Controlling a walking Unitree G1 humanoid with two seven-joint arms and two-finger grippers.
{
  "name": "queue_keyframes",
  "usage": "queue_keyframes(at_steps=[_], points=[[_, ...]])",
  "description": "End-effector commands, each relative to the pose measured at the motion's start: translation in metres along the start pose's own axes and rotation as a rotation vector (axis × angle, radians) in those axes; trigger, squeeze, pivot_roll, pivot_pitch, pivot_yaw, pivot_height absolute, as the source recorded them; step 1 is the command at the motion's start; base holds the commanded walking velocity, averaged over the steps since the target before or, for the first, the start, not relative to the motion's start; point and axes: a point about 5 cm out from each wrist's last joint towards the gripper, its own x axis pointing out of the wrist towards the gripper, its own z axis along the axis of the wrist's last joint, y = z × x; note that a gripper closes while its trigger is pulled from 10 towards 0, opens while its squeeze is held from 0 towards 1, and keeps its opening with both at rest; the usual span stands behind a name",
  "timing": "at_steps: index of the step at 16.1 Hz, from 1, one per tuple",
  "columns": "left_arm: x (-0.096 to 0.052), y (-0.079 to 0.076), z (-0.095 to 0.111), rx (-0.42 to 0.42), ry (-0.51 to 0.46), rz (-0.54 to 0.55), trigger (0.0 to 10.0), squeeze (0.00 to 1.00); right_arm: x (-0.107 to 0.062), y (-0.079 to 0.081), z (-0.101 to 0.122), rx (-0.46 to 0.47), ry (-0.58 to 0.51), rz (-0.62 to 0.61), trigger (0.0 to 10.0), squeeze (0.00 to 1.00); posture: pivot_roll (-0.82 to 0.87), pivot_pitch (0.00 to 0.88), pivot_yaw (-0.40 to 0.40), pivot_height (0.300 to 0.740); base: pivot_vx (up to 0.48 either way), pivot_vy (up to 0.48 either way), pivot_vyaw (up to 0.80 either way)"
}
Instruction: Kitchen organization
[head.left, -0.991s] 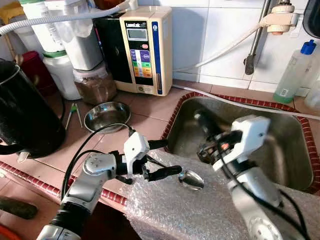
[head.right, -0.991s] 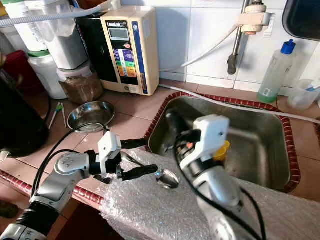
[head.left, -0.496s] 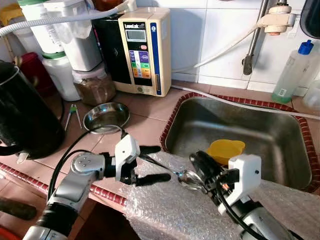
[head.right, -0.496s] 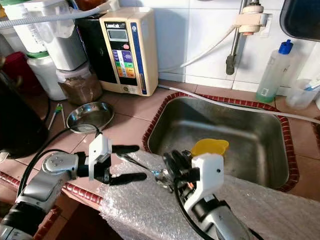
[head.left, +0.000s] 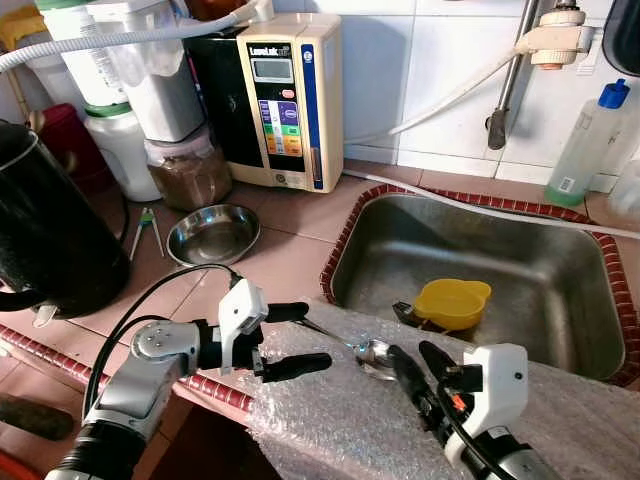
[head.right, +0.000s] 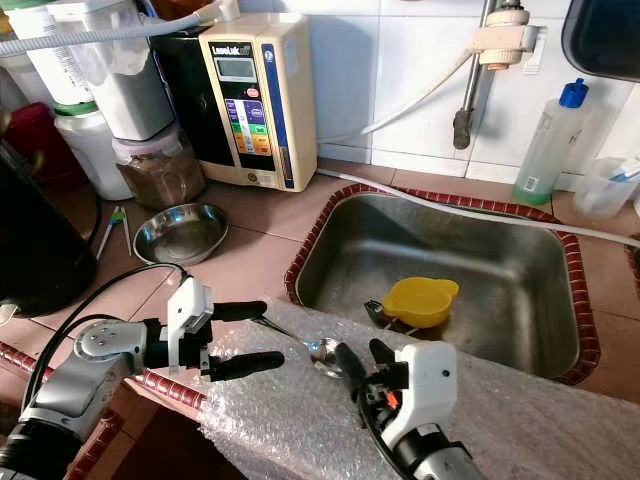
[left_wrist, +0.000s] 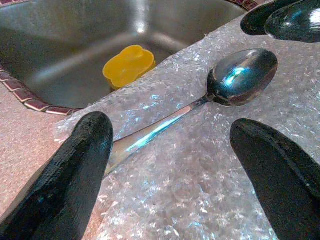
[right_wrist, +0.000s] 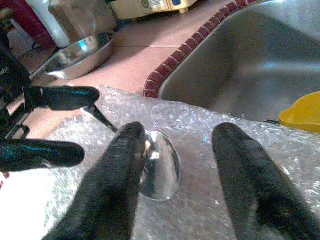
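Observation:
A metal spoon (head.left: 372, 351) lies on a sheet of bubble wrap (head.left: 330, 420) at the counter's front edge, its bowl toward the sink. My left gripper (head.left: 312, 337) is open beside the handle (left_wrist: 165, 122), one finger on each side, not touching it. From the near side, my right gripper (head.left: 412, 355) points at the spoon bowl (right_wrist: 160, 167), open, with one finger (right_wrist: 125, 155) right at the bowl's rim. A yellow plastic cup (head.left: 452, 302) rests in the steel sink (head.left: 500, 235).
A small steel bowl (head.left: 213, 232) and green-topped tongs (head.left: 148, 228) lie on the tiled counter to the left. A black kettle (head.left: 45, 230) stands far left. Jars and a water ioniser (head.left: 280, 100) line the back wall; a soap bottle (head.left: 590, 140) stands back right.
My right arm has come back from over the sink and dropped low in front of the spoon; the yellow cup now shows in the sink. My left gripper has drawn back leftward along the handle.

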Motion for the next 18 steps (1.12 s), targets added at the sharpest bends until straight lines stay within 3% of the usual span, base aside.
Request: queue_keyframes(at_steps=[1,5,11,15,18], points=[[-0.005,0.002,0.005,0.020,-0.003,0.016,10.0,0.00,0.002,0.003,0.002,0.008,-0.005,0.008,10.0,1.00,-0.09,0.015,0.119,0.740,0.000,0.000,0.00],[-0.006,0.001,0.007,0.013,0.000,0.006,10.0,0.00,0.015,0.009,-0.001,0.051,-0.003,0.029,10.0,1.00,-0.08,0.018,0.118,0.740,0.000,0.000,0.00],[-0.018,-0.003,0.007,-0.062,0.035,-0.077,10.0,0.00,0.032,0.013,-0.013,0.140,0.034,0.078,10.0,1.00,-0.07,0.020,0.112,0.740,0.000,0.000,0.00],[-0.017,-0.003,0.008,-0.064,0.031,-0.070,10.0,0.00,0.042,0.015,-0.017,0.197,0.043,0.112,10.0,1.00,-0.07,0.018,0.107,0.740,0.000,0.000,0.00],[-0.015,-0.005,0.009,-0.069,0.023,-0.067,10.0,0.00,0.042,0.026,-0.014,0.125,0.047,0.210,10.0,1.00,-0.06,0.018,0.101,0.740,0.000,0.000,0.00]])
